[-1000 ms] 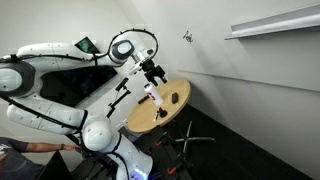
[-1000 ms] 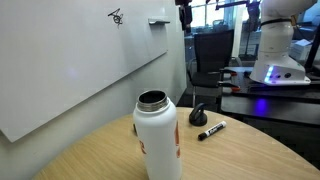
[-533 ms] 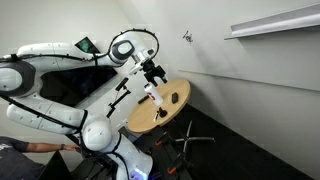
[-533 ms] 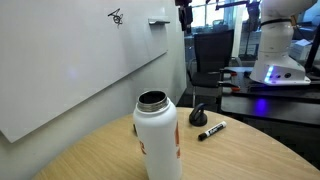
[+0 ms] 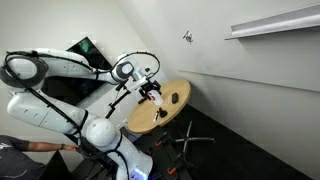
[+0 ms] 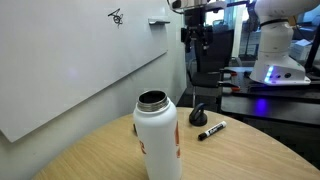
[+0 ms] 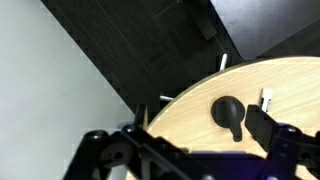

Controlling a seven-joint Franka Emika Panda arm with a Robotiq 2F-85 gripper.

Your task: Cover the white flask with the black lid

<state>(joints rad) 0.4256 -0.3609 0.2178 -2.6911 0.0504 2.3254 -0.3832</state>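
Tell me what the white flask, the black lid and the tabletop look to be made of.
White flask: likely coated metal; matte white body with a bare silvery rim at the open mouth.
Black lid: probably plastic; dull, uniform black, though too small to be sure.
Tabletop: wood or wood-look laminate; pale with visible grain lines.

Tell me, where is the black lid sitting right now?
In an exterior view the black lid lies on the wooden table, behind the open white flask toward the picture's right, with a black marker beside it.
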